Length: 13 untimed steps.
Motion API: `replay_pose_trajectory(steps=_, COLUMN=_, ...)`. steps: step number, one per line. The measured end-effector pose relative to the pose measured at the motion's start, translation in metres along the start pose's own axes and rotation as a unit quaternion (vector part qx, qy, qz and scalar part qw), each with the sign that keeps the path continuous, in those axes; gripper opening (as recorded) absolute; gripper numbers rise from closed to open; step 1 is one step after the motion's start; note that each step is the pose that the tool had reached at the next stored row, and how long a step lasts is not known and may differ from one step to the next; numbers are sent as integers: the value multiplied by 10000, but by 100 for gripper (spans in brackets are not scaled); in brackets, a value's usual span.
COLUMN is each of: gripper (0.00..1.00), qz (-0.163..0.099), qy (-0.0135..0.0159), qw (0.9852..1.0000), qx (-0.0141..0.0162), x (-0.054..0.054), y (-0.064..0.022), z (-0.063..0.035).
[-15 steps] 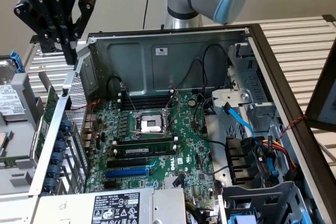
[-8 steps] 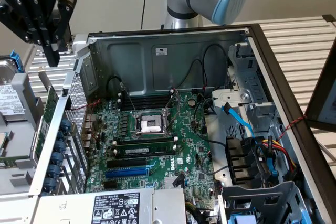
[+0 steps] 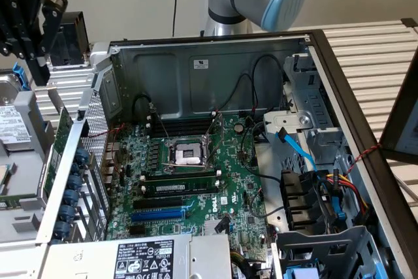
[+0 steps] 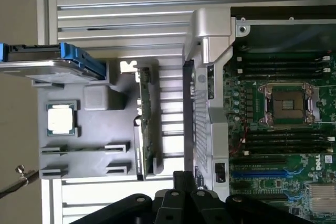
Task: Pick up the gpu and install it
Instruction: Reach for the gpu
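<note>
Outside the case, in gray tray on bench — gpu upright on edge, just beside case's perforated wall, not yet installed. Claw pressed together, pinching nothing, near tray & case wall. Mobo flat inside open case — cpu in tray too.

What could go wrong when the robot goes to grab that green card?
The gpu stands thin on its edge in the tray, so a crooked grab could tip it. The jaws are shut; if they came down like that, they might just bump it. The case wall stands close beside it and could get hit.
</note>
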<state>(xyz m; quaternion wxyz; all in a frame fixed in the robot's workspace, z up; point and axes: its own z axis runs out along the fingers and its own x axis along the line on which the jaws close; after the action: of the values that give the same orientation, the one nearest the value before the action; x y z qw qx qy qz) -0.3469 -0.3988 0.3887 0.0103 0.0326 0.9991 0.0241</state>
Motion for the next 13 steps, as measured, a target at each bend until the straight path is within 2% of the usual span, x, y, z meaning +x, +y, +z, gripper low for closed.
replay_pose_trajectory(steps=13, gripper=11, qz=0, qy=1, qw=10000, qx=-3, x=584, y=-38, z=-7)
